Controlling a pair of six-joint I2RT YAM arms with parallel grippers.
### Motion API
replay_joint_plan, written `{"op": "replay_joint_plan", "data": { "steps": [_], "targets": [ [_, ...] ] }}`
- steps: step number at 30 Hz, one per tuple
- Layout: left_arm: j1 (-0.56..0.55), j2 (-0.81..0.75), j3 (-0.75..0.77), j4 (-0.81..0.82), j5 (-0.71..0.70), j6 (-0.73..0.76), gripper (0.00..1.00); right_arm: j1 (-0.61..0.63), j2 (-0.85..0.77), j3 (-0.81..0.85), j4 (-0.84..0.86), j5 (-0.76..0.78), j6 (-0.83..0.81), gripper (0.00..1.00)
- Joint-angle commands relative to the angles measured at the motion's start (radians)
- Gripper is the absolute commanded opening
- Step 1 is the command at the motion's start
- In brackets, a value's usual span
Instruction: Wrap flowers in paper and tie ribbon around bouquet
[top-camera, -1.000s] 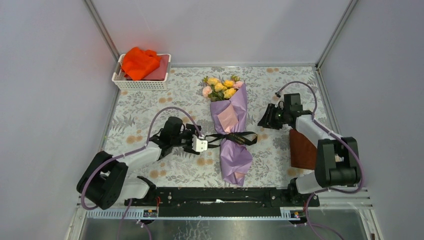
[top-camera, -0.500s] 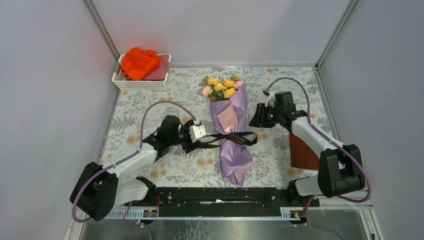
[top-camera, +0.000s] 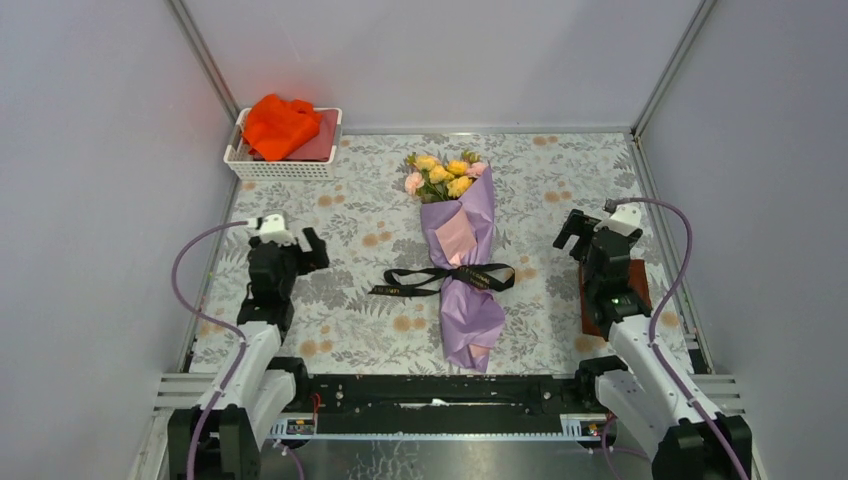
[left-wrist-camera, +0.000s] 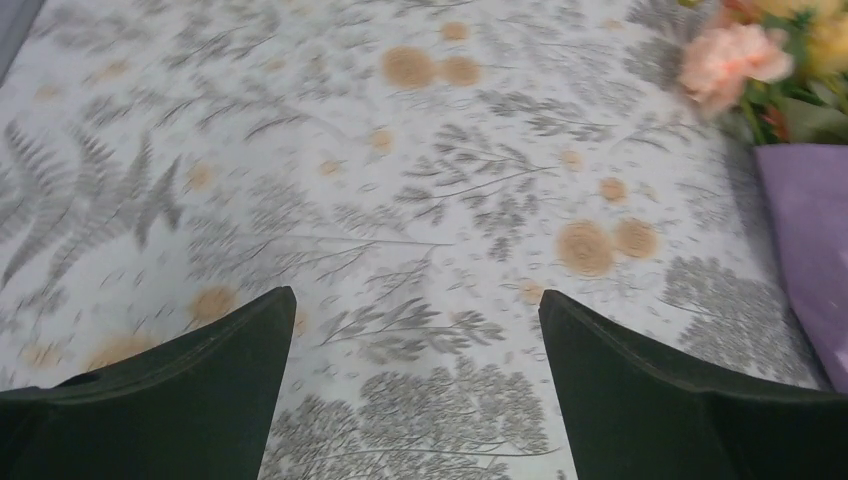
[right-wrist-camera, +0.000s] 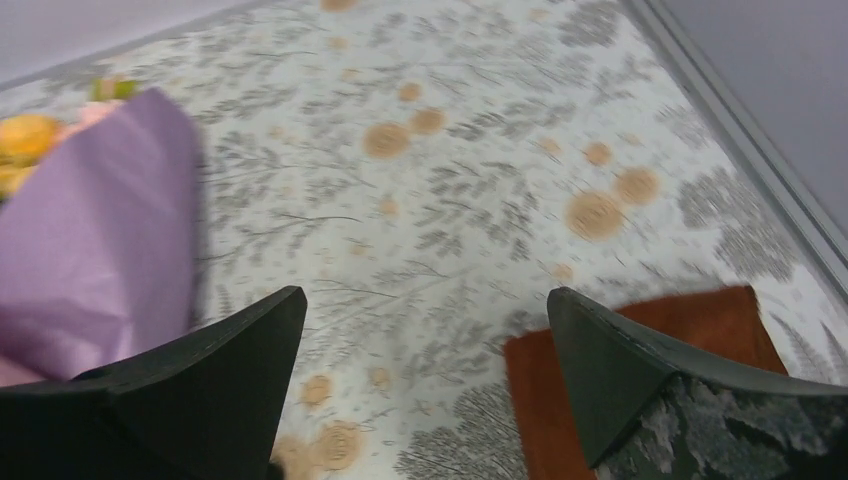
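Left pincer (left-wrist-camera: 415, 293) has pulled back to the left of the desk (top-camera: 340, 210), jaws wide apart, empty. Ribbon (top-camera: 440, 279) released: black satin, gold print, crossing the waist of the bouquet (top-camera: 462, 250) at desk centre, tails trailing left (limp, flat). Paper (top-camera: 470, 310) is a thin, creased lavender cone; flowers (top-camera: 445, 175) yellow and pink at the far end. Right pincer (right-wrist-camera: 428, 292) also withdrawn, spread, empty, over the brown pad (right-wrist-camera: 640, 340). Judgement: tie done.
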Motion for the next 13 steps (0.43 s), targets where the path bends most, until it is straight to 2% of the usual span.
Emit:
{"op": "replay_joint_plan", "data": {
  "steps": [1, 4, 9, 13],
  "targets": [
    [0.147, -0.095, -0.090, 0.084, -0.063, -0.132, 0.99, 0.000, -0.016, -0.088, 0.164, 0.310, 0.128, 1.00],
    [0.176, -0.126, -0.120, 0.149, -0.119, -0.110, 0.99, 0.000, 0.005, -0.094, 0.130, 0.362, 0.187, 1.00],
    [0.192, -0.153, -0.131, 0.158, -0.055, -0.137, 0.99, 0.000, 0.022, -0.111, 0.093, 0.375, 0.216, 0.99],
    [0.200, -0.158, -0.145, 0.181, -0.037, -0.144, 0.99, 0.000, -0.012, -0.154, 0.127, 0.344, 0.182, 1.00]
  ]
}}
